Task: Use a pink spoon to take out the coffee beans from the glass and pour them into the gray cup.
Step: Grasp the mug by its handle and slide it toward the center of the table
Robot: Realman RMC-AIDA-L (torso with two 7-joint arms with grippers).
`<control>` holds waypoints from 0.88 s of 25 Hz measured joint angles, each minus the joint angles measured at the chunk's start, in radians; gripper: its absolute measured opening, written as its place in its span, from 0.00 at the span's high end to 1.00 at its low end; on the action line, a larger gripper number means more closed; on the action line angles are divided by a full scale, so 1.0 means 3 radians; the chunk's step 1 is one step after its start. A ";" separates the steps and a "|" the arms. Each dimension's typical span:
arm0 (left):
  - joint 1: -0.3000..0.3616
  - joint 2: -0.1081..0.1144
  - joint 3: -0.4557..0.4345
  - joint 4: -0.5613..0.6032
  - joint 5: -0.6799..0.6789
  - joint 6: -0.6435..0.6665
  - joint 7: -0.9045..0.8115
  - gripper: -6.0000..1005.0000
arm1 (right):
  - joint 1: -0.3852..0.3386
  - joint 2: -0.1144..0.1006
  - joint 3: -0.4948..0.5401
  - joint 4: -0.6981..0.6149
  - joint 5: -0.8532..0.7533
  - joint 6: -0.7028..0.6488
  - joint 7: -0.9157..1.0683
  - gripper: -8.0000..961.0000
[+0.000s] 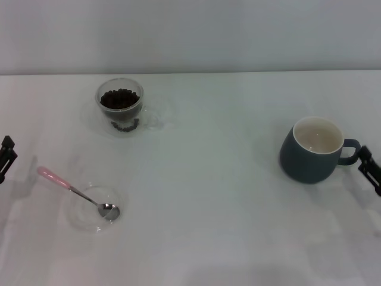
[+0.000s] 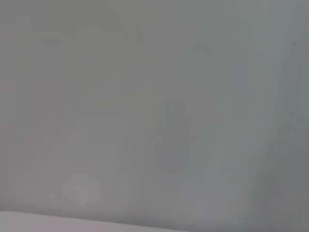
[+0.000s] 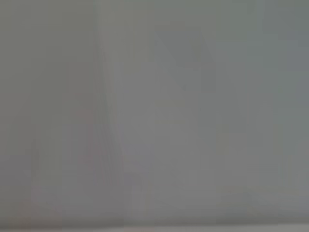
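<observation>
In the head view the left tool [image 1: 6, 156] shows only as a dark tip at the left edge of the white desk [image 1: 208, 208], and how far it is open cannot be told; it has hold of nothing. The pink spoon [image 1: 77, 192] lies near this tool, just toward the middle of the desk from it, its pale handle end nearest the tool and its metal bowl resting inside a shallow clear glass dish [image 1: 89, 217]. The glass [image 1: 121, 105] stands farther off, beyond the spoon toward the back of the desk, upright and holding the coffee beans [image 1: 119, 99], a dark heap inside it. The right tool [image 1: 370, 168] shows at the right edge, likewise only partly in view, so its opening cannot be told; it grips nothing. The gray cup [image 1: 313, 149] stands upright just beside it, its loop handle turned toward the tool and very close to it, the cream inside bare. The left wrist view shows only a plain pale surface, with no task thing in it. The right wrist view shows the same kind of blank grey field.
</observation>
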 joint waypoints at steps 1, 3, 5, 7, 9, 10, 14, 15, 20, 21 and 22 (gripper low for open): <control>-0.0002 0.0000 0.0000 0.0000 0.0000 0.0000 0.0001 0.13 | 0.0000 0.0000 -0.0008 0.0007 0.0003 0.0061 0.0005 0.09; 0.0000 0.0000 0.0000 0.0000 -0.0001 -0.0001 0.0002 0.13 | 0.0012 0.0000 -0.0008 0.0000 0.0014 0.0192 0.0009 0.09; 0.0004 0.0000 0.0000 0.0000 -0.0006 -0.0003 0.0003 0.13 | 0.0040 0.0003 0.0001 -0.0013 0.0016 0.0308 0.0003 0.09; 0.0004 0.0000 0.0000 0.0000 -0.0007 -0.0005 0.0003 0.13 | 0.0070 0.0005 0.0018 -0.0013 0.0017 0.0436 -0.0001 0.09; 0.0003 0.0000 0.0000 0.0000 -0.0007 -0.0006 0.0004 0.13 | 0.0094 0.0005 0.0041 -0.0011 0.0022 0.0535 -0.0001 0.09; 0.0000 0.0000 0.0000 0.0000 -0.0007 -0.0006 0.0004 0.13 | 0.0103 0.0005 0.0052 -0.0011 0.0024 0.0568 -0.0001 0.09; -0.0014 -0.0001 0.0000 0.0000 -0.0003 -0.0006 0.0004 0.13 | 0.0141 0.0007 0.0065 -0.0007 0.0026 0.0602 -0.0001 0.09; -0.0015 -0.0003 0.0000 0.0000 -0.0002 -0.0006 0.0004 0.13 | 0.0149 0.0008 0.0067 -0.0007 0.0026 0.0602 -0.0001 0.09; -0.0015 -0.0005 0.0000 0.0000 -0.0003 -0.0006 0.0003 0.13 | 0.0187 0.0008 0.0068 0.0000 0.0029 0.0644 -0.0001 0.09; -0.0014 -0.0005 0.0000 0.0000 -0.0007 -0.0006 -0.0001 0.13 | 0.0204 0.0008 0.0068 0.0005 0.0029 0.0672 -0.0001 0.09; -0.0014 -0.0005 0.0000 0.0000 -0.0010 -0.0006 -0.0004 0.13 | 0.0222 0.0008 0.0068 0.0006 0.0029 0.0706 -0.0001 0.09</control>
